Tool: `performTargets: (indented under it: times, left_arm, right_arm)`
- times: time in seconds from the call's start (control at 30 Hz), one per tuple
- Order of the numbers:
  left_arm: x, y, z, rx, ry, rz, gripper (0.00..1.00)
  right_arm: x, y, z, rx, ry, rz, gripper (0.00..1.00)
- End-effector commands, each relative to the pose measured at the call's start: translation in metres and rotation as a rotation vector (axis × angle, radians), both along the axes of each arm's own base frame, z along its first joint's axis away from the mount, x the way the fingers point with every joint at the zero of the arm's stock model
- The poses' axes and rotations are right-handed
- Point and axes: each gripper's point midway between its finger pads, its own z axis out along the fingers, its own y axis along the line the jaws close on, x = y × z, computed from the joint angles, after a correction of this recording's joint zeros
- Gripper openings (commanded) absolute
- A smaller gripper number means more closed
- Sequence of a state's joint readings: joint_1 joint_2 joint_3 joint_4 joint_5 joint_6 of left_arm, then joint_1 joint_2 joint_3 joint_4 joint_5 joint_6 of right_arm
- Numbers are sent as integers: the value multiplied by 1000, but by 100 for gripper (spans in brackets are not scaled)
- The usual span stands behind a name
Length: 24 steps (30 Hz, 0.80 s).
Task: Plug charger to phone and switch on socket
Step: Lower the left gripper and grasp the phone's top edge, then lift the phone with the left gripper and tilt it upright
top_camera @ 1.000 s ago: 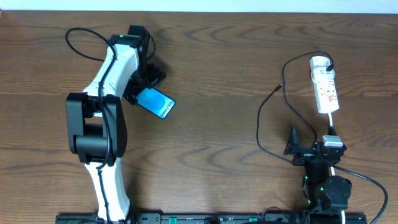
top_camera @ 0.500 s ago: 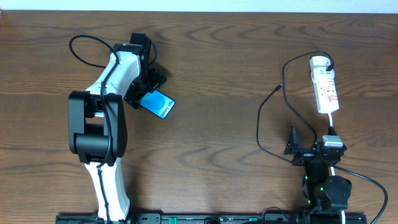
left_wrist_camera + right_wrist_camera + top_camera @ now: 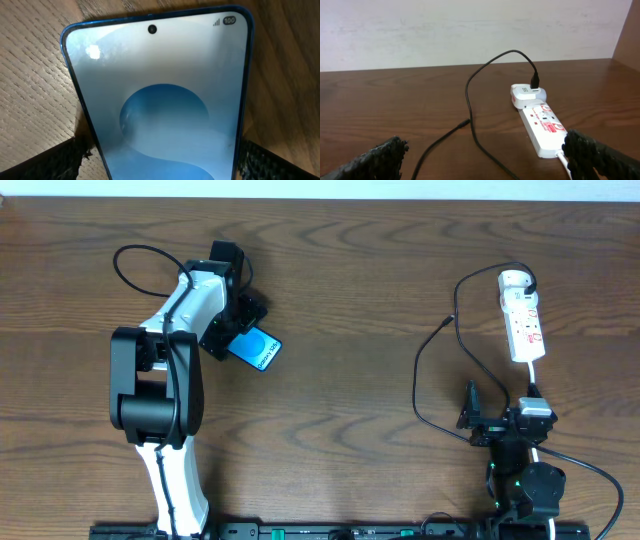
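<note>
One phone, one charger, one socket, one adapter, two arms, left arm, right arm, one table.

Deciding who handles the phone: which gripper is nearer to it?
Left. The left gripper is at the phone, a finger on each side; the right gripper sits far across the table, near the power strip.
</note>
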<state>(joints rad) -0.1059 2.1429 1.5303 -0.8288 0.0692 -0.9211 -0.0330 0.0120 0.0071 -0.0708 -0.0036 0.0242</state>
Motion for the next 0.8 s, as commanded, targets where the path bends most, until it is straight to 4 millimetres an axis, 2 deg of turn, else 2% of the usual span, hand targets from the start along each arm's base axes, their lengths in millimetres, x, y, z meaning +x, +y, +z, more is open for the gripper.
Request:
performTargets:
  times: [0.0, 0.13, 0.2, 0.3, 0.57, 0.77]
  left_arm:
    - [-11, 5, -13, 13, 41, 21, 100]
    - [-11, 5, -13, 13, 42, 21, 93]
    - [-12, 5, -13, 13, 46, 21, 84]
    - [-13, 3, -13, 6, 50, 21, 77]
    - [-17, 3, -12, 4, 66, 9, 74]
    - [-12, 3, 21, 3, 27, -77, 74]
  right_arm:
    - [0, 2, -1, -15, 1, 8, 99]
    - [0, 2, -1, -15, 1, 8, 99]
    - [0, 2, -1, -15, 1, 8, 99]
    - [0, 2, -1, -15, 1, 8, 99]
    - [0, 2, -1, -15, 1, 8, 99]
    - [0, 2, -1, -15, 1, 8, 99]
